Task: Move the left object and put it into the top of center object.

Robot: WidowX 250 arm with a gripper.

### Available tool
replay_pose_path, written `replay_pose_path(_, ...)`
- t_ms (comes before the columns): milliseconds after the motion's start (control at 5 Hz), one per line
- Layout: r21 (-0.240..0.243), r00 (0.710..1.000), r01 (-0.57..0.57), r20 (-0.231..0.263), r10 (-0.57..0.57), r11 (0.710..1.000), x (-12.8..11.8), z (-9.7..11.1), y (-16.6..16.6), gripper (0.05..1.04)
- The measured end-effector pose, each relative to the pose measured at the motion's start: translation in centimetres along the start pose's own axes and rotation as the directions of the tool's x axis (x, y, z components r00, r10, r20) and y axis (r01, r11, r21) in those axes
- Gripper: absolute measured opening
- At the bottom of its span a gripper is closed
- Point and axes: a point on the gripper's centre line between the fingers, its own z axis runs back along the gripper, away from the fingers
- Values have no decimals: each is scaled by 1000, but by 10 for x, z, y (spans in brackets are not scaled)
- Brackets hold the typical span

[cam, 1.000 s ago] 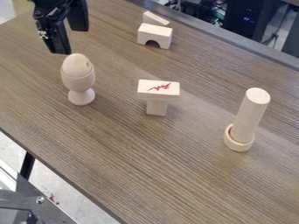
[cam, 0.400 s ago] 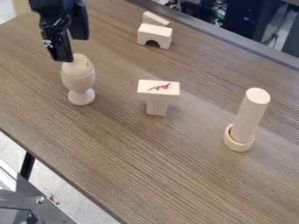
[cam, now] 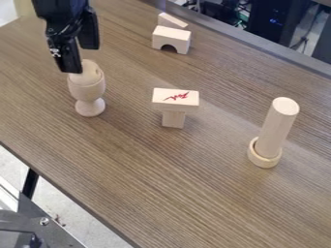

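wooden egg (cam: 94, 73): seated in the mouth of the stemmed cup, toward the upper left, its crown partly behind a black finger.
stemmed cup (cam: 87, 91): upright on its round foot, well in from the lower-left edge.
end effector (cam: 81, 59): at the upper left, over the egg, its two fingers spread apart with a gap between them; whether one touches the egg, i cannot tell.
flat block (cam: 175, 103): mid-surface, lying level across an upright block (cam: 173, 119), overhanging it, red marks on top.
cup to center blocks: a stretch of bare wood grain between them, the two well apart.
cylinder (cam: 277, 127): on the right, standing inside a ring (cam: 263, 160), well apart from the center blocks.
arched block (cam: 171, 39): near the far edge, a slant-topped block (cam: 172, 21) just behind it.
surface (cam: 155, 179): near edge slanting down toward bottom center, wide wood grain before the center blocks; metal frame (cam: 29, 218) beyond that edge, lower left.
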Motion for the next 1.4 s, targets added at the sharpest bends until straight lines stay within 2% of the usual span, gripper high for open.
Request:
replay_pose_path(200, 35, 1000, 0, 7, -1, 999, 1, -9, 2, 999)
replay_pose_path(600, 77, 1000, -8, 29, 5, 997, 5, -27, 12, 999)
replay_pose_path(800, 93, 999, -17, 36, 14, 996, 5, -34, 19, 969)
replay_pose_path(1000, 76, 999, -26, 29, 24, 997, 4, -33, 25, 884)
replay_pose_path(1200, 69, 999, -36, 24, 35, 997, 2, -32, 27, 884)
replay_pose_path(1400, 42, 999, -41, 24, 40, 998, -3, -23, 25, 883)
